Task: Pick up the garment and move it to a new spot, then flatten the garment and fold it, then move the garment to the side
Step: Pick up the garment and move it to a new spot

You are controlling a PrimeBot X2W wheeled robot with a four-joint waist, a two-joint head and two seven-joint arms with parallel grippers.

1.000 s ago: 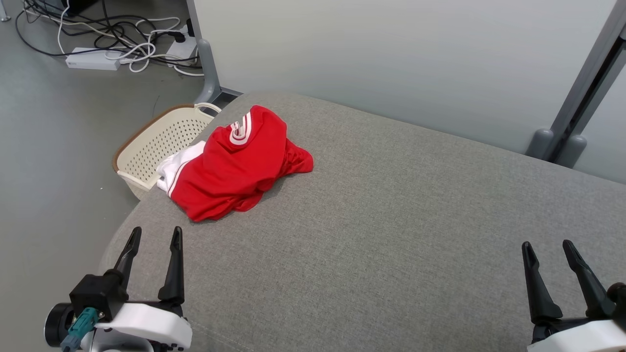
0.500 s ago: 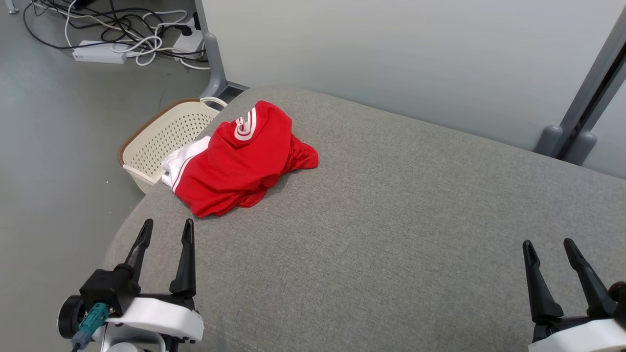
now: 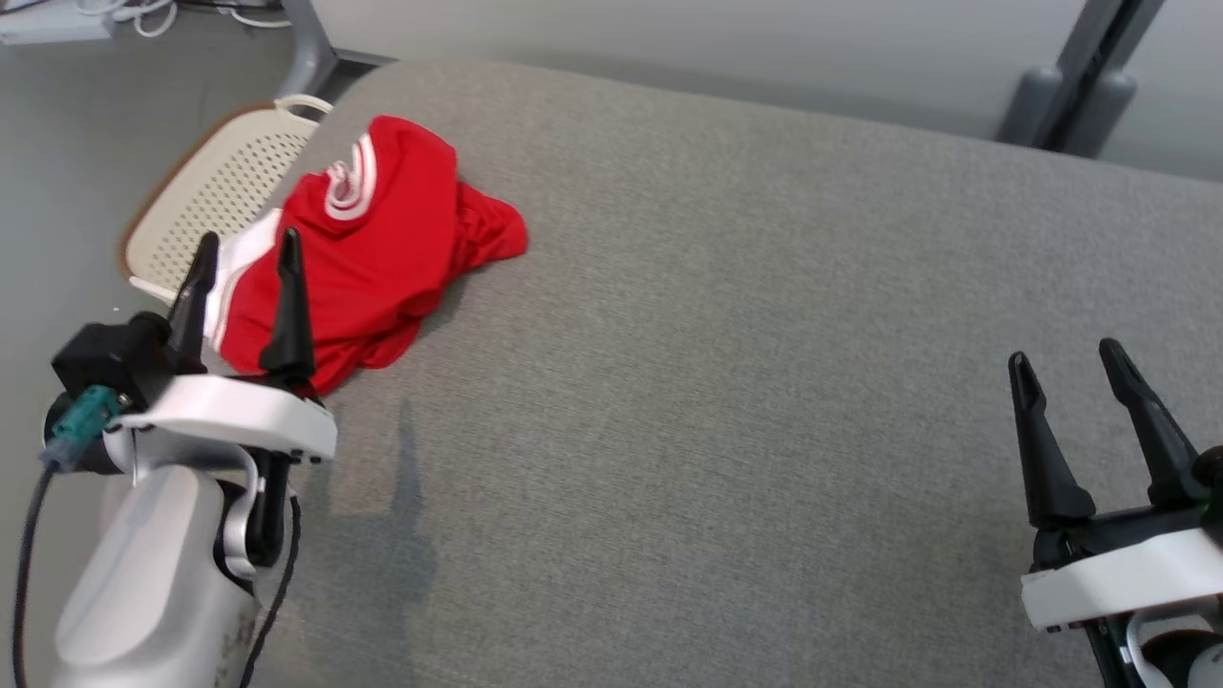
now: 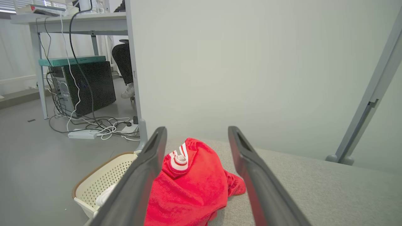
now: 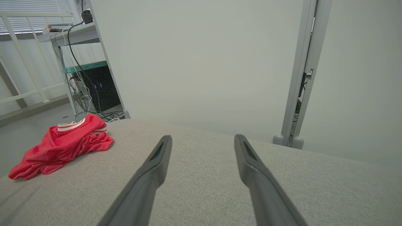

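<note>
A crumpled red garment (image 3: 373, 248) with white trim lies at the far left corner of the grey cushioned surface (image 3: 726, 382). My left gripper (image 3: 246, 250) hangs open above its near edge, nothing between the fingers. Through the left wrist view the garment (image 4: 188, 188) sits ahead between the open fingers of my left gripper (image 4: 196, 131). My right gripper (image 3: 1062, 355) is open at the lower right, far from the cloth. From the right wrist the garment (image 5: 59, 144) lies far to the left, beyond the open right gripper (image 5: 202, 138).
A cream perforated basket (image 3: 205, 191) stands on the floor just off the surface's left corner, with white cloth draped at its edge. Cables and a power strip (image 4: 81, 134) lie on the floor behind, near a desk and a computer tower (image 4: 83, 86). A partition wall backs the surface.
The head camera has tilted down and shifted, so the whole scene sits higher and further left. My left gripper has risen and reached forward over the garment's near edge. The garment has not moved.
</note>
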